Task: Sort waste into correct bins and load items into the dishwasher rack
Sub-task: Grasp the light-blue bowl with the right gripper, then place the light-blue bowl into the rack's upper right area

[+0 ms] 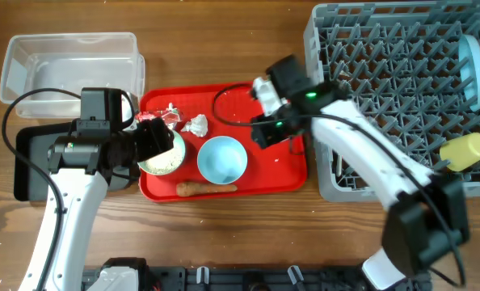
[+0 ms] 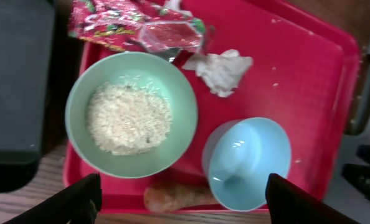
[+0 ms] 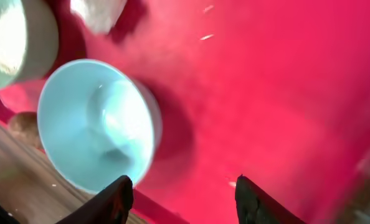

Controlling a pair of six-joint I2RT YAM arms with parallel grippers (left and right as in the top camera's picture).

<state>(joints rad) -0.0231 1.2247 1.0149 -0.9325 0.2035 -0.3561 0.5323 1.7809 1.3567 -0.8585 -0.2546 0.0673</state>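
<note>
The left gripper (image 2: pixel 184 199) hung open and empty above the pale green bowl (image 2: pixel 180 93) of rice grains (image 2: pixel 128 118) on the red tray (image 2: pixel 297 74). The right gripper (image 3: pixel 182 198), fingers apart and holding nothing, hovered beside the pale blue bowl (image 3: pixel 91 124). The wrapper (image 2: pixel 129 25), paper ball (image 2: pixel 221 70) and carrot stick (image 1: pixel 206 188) lay on the tray. The plate (image 1: pixel 473 69) and yellow cup (image 1: pixel 466 151) sat in the rack (image 1: pixel 385 56).

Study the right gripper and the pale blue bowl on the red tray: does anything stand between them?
Nothing visible does. The right gripper, jaws open, hangs over bare red tray, with the pale blue bowl close beside it; only a few stray grains lie there.
</note>
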